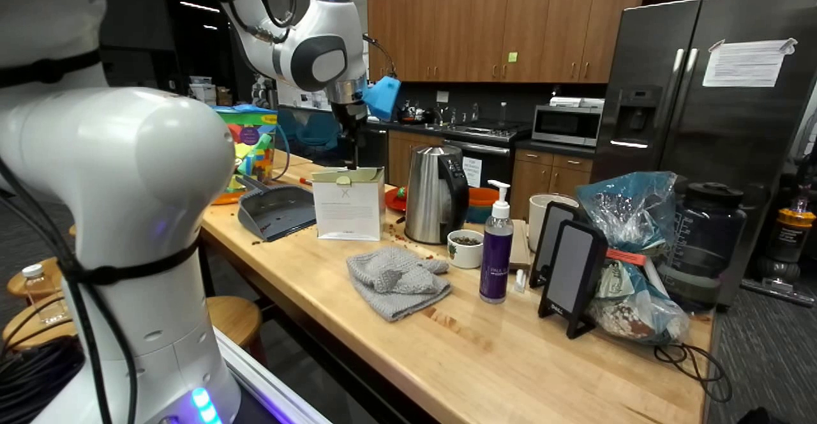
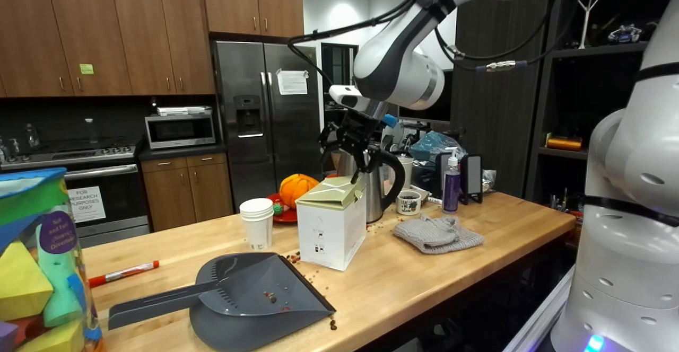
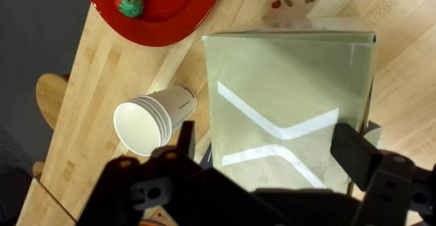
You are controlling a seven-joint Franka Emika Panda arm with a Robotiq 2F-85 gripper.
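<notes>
Standing upright on the wooden tabletop [image 2: 392, 278], the white box [image 2: 329, 238] is nearest to the gripper [image 3: 269, 147], and its green lid [image 3: 279, 73] lies over its top. The gripper is spread wide and holds nothing: in the wrist view, one finger is beyond the left edge of the lid, while the other overlaps its right edge. Whether this finger touches the lid, I am not able to say, nor is it clear if the lid is fully pressed down. As for progress, I judge that the gripper is in place at the box, but no hold is made yet; the box rests with its base on the tabletop. In an exterior view, the paper cups [image 2: 257, 227] stand near it on the left, and on the far side is the red plate [image 2: 288, 216] with an orange pumpkin [image 2: 298, 188]. Far and to the right stands the steel kettle [image 2: 374, 203]; the grey cloth [image 2: 437, 234] lies bunched on the right. Near and left, the dustpan [image 2: 228, 328] contains a few small bits [image 2: 272, 299], and more such bits are scattered on the tabletop, so only a part of them is inside.
</notes>
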